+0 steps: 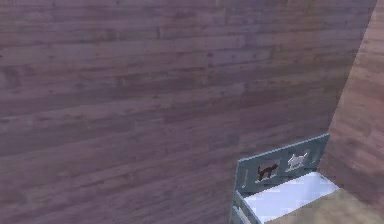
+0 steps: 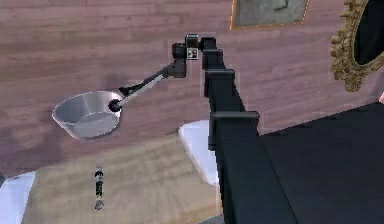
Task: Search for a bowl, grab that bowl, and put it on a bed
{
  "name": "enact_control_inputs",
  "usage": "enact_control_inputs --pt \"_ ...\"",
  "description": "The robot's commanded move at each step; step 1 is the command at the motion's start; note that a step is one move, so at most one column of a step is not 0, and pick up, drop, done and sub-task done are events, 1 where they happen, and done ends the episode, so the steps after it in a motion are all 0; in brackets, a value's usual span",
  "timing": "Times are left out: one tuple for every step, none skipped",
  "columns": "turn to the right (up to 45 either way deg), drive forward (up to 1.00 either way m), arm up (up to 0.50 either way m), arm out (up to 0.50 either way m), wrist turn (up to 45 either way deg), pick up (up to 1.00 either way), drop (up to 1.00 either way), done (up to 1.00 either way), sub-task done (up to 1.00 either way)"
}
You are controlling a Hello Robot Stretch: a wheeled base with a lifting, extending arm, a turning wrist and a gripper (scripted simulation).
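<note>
1. My gripper (image 2: 128, 92) holds the bowl (image 2: 88, 115). The bowl hangs at the finger end, out past the arm (image 2: 235, 140), clear of the beige bed cover below and the plank wall (image 2: 100, 40) behind.
2. The bowl looks like polished metal, round and shallow, with a thin rim. I judge it stiff, fairly light and not fragile; a knock would probably dent it rather than break it.
3. Its smooth surface is likely slippery, so the risk is sliding out, not crushing.
4. The hold is at the rim on the side nearest the fingers, which seems the right place. The thin wall fits between two fingers, while the round belly offers nothing to take.
5. Held at one edge, the weight hangs off to the side. I expect it to tip or swing on a sharp turn, so slow moves suit it.
6. In the forward view a small bed (image 1: 283, 165) with a grey-blue headboard and white mattress stands at the lower right.
7. A mattress forgives a low release, but a round bowl could roll. I would set it base down, away from the edge.
8. The dark surface (image 2: 320, 160) at the arm side view's right may be another bed; I cannot tell.
</note>
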Motion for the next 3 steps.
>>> enact_control_inputs --pt "0.0 0.00 -0.40 0.00 0.0 0.00 0.00 0.00 0.00" --pt "0.0 0.00 -0.32 0.00 0.0 0.00 0.00 0.00 0.00" --pt "0.0 0.00 0.00 0.00 0.0 0.00 1.00 0.00 0.00"
